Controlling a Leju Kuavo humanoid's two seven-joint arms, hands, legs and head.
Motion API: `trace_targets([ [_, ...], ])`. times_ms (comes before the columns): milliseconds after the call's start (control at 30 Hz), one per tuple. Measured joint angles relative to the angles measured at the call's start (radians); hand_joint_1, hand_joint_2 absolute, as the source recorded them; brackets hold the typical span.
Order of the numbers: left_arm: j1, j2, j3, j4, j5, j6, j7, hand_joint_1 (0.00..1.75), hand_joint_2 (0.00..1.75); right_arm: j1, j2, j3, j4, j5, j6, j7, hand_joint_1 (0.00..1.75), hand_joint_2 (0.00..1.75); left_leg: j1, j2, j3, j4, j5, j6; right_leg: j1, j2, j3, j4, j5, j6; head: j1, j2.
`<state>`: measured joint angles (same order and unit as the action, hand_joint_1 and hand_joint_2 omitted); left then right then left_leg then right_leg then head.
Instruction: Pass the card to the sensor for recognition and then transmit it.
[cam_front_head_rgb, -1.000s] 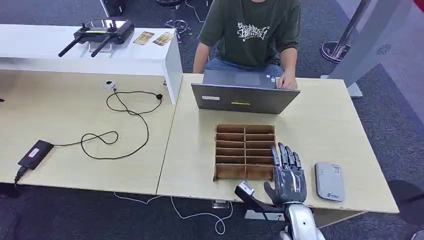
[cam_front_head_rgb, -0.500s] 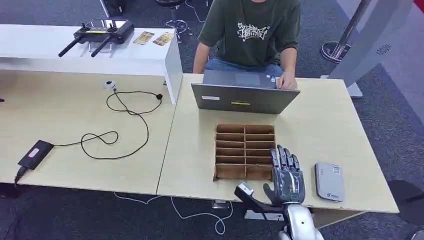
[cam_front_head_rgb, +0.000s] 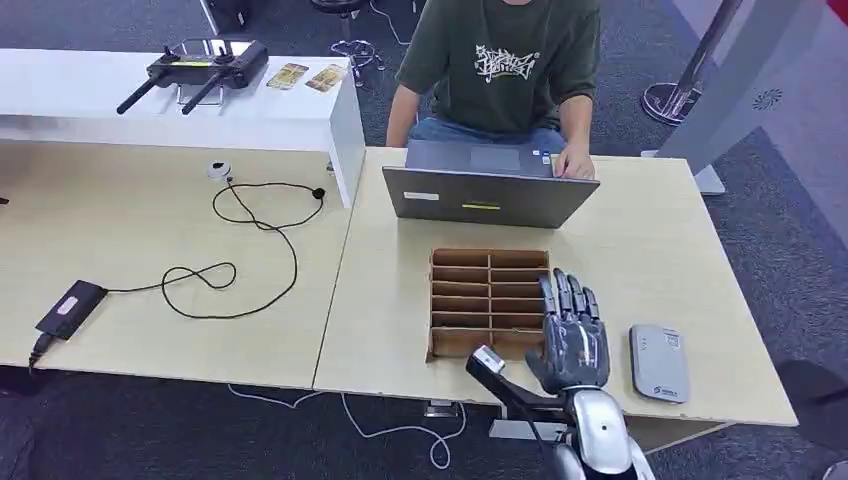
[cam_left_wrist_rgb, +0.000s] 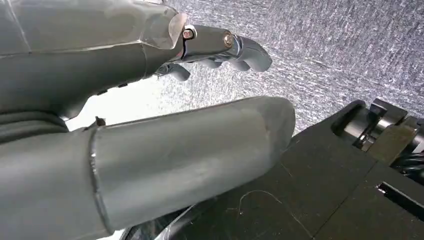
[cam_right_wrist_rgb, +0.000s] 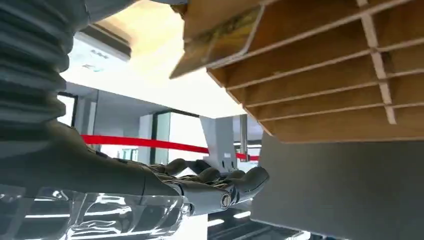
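A wooden slotted card rack (cam_front_head_rgb: 490, 256) stands on the right table, in front of the laptop. My right hand (cam_front_head_rgb: 572, 338) hovers at the rack's near right corner, fingers stretched and apart, holding nothing. In the right wrist view the hand (cam_right_wrist_rgb: 200, 186) is beside the rack (cam_right_wrist_rgb: 340, 85), and a yellowish printed card (cam_right_wrist_rgb: 220, 42) leans out of one slot. The grey card sensor (cam_front_head_rgb: 659, 363) lies flat just right of the hand. Two more cards (cam_front_head_rgb: 307, 77) lie on the far white shelf. My left hand (cam_left_wrist_rgb: 100, 60) hangs over carpet, empty.
A person (cam_front_head_rgb: 500, 60) sits behind the grey laptop (cam_front_head_rgb: 490, 196), one hand on its keyboard. On the left table are a looped black cable (cam_front_head_rgb: 250, 250) and a black device (cam_front_head_rgb: 70, 307). A black controller (cam_front_head_rgb: 205, 65) sits on the white shelf.
My right hand has barely moved, staying at the rack's right side. Nothing else has moved.
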<state>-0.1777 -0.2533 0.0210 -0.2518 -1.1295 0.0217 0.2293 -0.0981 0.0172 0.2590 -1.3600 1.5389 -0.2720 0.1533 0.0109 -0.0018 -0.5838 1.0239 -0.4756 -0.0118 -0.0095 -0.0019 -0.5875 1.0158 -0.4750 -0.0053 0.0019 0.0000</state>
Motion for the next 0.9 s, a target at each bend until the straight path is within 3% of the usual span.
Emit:
trace_targets([
  [667, 0.000, 0.003, 0.000, 0.000, 0.013, 0.007, -0.006, 0.00, 0.00, -0.030, 0.000, 0.010, 0.035, 0.000, 0.019, -0.010, 0.00, 1.75, 0.000, 0.000, 0.000, 0.000, 0.000, 0.000, 0.000, 0.000, 0.000, 0.000, 0.000, 0.000, 0.000, 0.000],
  [900, 0.001, 0.008, 0.007, 0.000, 0.026, 0.012, -0.006, 0.00, 0.00, -0.027, -0.002, 0.017, 0.039, 0.000, 0.052, 0.015, 0.00, 1.75, 0.000, 0.000, 0.000, 0.000, 0.000, 0.000, 0.000, 0.000, 0.000, 0.000, 0.000, 0.000, 0.000, 0.000],
])
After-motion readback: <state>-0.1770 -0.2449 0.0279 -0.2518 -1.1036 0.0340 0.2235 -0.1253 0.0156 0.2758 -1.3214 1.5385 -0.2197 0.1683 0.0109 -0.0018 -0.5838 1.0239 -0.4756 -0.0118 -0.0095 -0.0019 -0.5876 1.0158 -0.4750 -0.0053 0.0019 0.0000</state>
